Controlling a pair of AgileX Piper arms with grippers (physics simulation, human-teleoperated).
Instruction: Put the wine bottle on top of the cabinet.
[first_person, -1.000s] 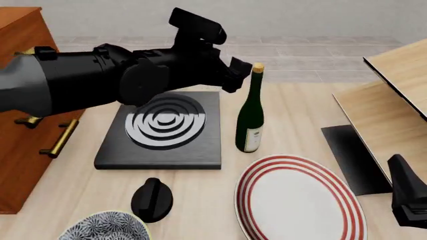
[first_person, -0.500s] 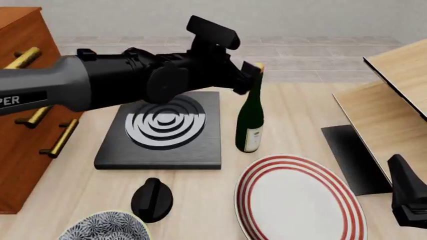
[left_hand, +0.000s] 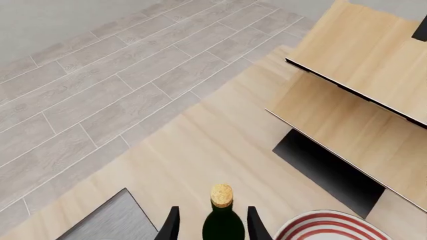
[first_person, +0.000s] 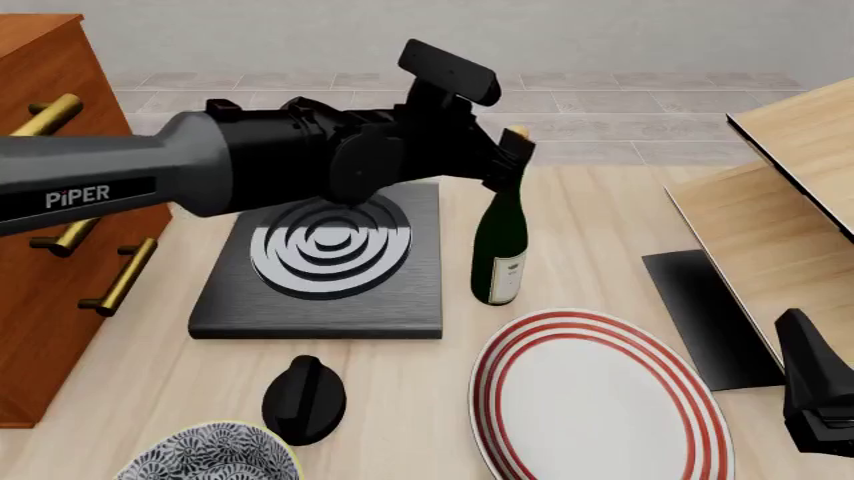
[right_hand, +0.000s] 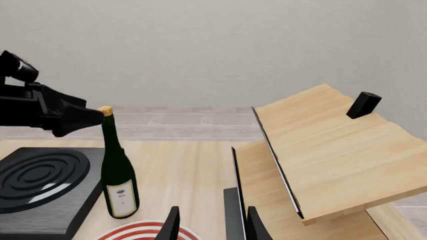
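Nearest edge of bench (first_person: 400, 400): patterned bowl (first_person: 207, 455), black knob-shaped item (first_person: 304, 398), red-ringed white plate (first_person: 601, 400). Right claw (right_hand: 208, 225) at the near right, fingers parted, holding nothing. Mid bench: wine bottle (first_person: 502, 240) upright, just right of the black hotplate (first_person: 327, 260) with grey rings, just behind the plate. Left claw (left_hand: 212, 225) at the bottle's neck, one finger either side below the gold cap, open; contact not discernible. Left edge: cabinet (first_person: 40, 250), brass handles. Right: pale wood panelled piece (first_person: 774, 220). Beyond: grey tiled floor (left_hand: 100, 90).
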